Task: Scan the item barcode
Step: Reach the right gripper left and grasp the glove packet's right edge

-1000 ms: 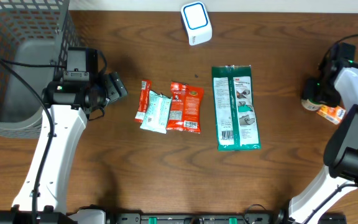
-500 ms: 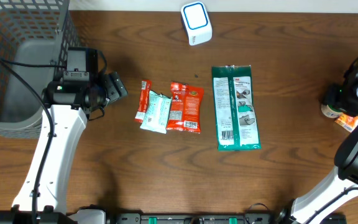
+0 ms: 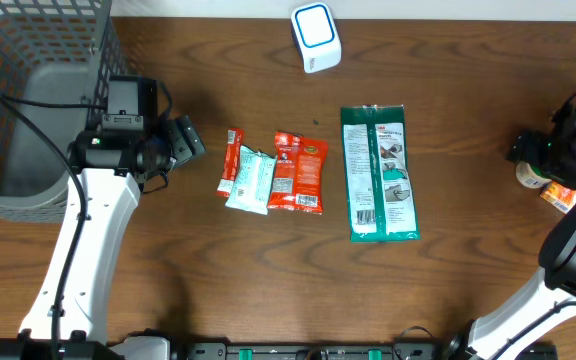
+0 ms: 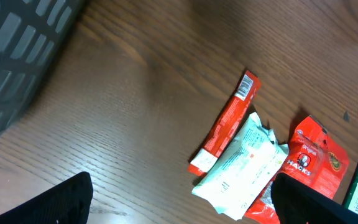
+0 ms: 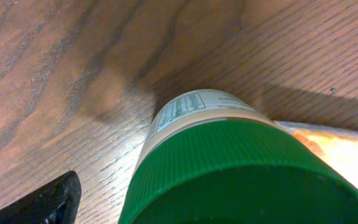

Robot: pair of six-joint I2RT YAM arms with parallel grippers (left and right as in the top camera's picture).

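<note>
1. What changed: over the last second the right pincer (image 3: 525,150) slid the round pale-labelled bottle with the green ribbed cap (image 3: 533,177) a bit further toward the right edge of the frame, then let its jaws spread.
2. My read is that this bottle is parked on the wooden table (image 3: 268,270), next to an orange packet (image 3: 558,193). It's well away from the white-and-blue scanner box (image 3: 315,37) at top centre, so probably done with.
3. Right pincer now: spread wide around the bottle. The one fingertip I can see in the wrist view is off the bottle, and the other is hidden.
4. Left pincer (image 3: 188,140): wide open, holding nothing, hovering near the thin red stick pack (image 4: 225,124).
</note>
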